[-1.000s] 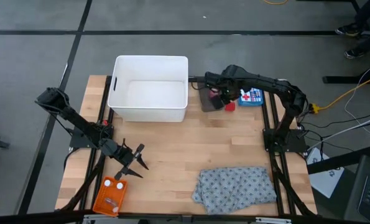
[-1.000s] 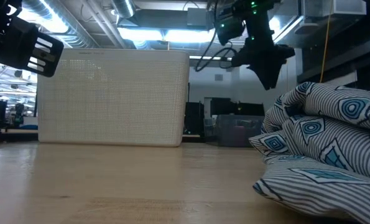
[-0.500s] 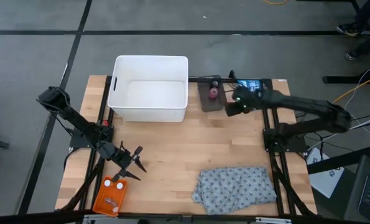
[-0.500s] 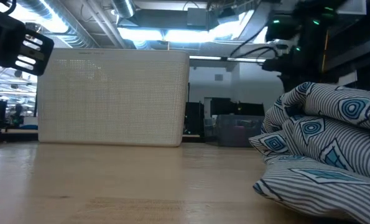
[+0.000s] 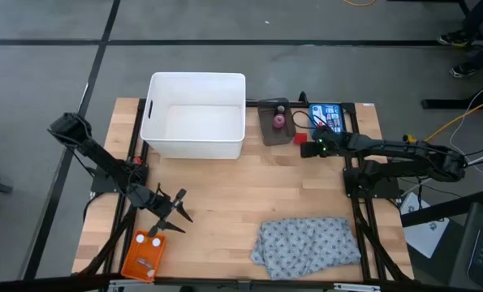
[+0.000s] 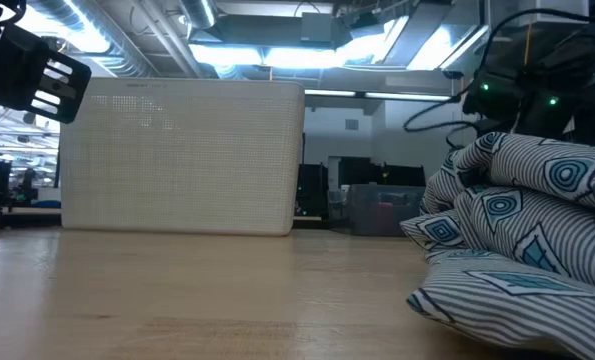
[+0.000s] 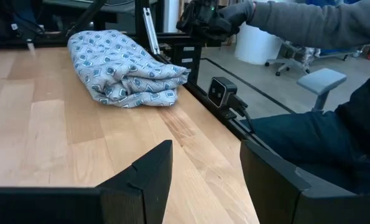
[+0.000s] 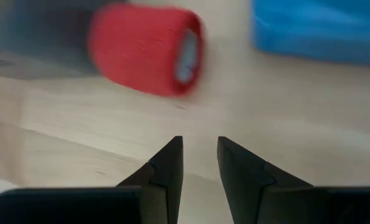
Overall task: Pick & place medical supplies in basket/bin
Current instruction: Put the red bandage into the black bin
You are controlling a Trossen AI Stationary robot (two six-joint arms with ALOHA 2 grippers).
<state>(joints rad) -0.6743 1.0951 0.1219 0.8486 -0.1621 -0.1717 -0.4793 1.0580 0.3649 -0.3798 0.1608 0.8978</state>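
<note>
The orange basket point(image 5: 143, 255) lies at the table's near left corner with tiny pale pieces in it. My left gripper point(image 5: 174, 212) hangs open just beyond it, touching nothing. The red roll point(image 5: 299, 138) lies on its side on the wood beside a dark tray point(image 5: 273, 130) that bears the pink roll point(image 5: 279, 122). My right gripper point(image 5: 309, 149) is low, just near of the red roll point(image 8: 144, 50), its fingers a narrow gap apart and holding nothing. The grey dotted cloth point(image 5: 309, 242) lies bunched at the near right.
A white tub point(image 5: 196, 126) stands at the far left centre and fills much of the low view point(image 6: 182, 155). A blue box point(image 5: 327, 117) lies right of the tray. A person point(image 7: 321, 124) is beyond the table edge near the cloth point(image 7: 125, 68). Bare wood lies mid-table.
My right gripper has left the spot above the dark tray, moving toward the table's right and near side and coming down low; the arm now lies folded back, its elbow out past the table's right edge. The pink roll and the red roll have stayed where they were.
</note>
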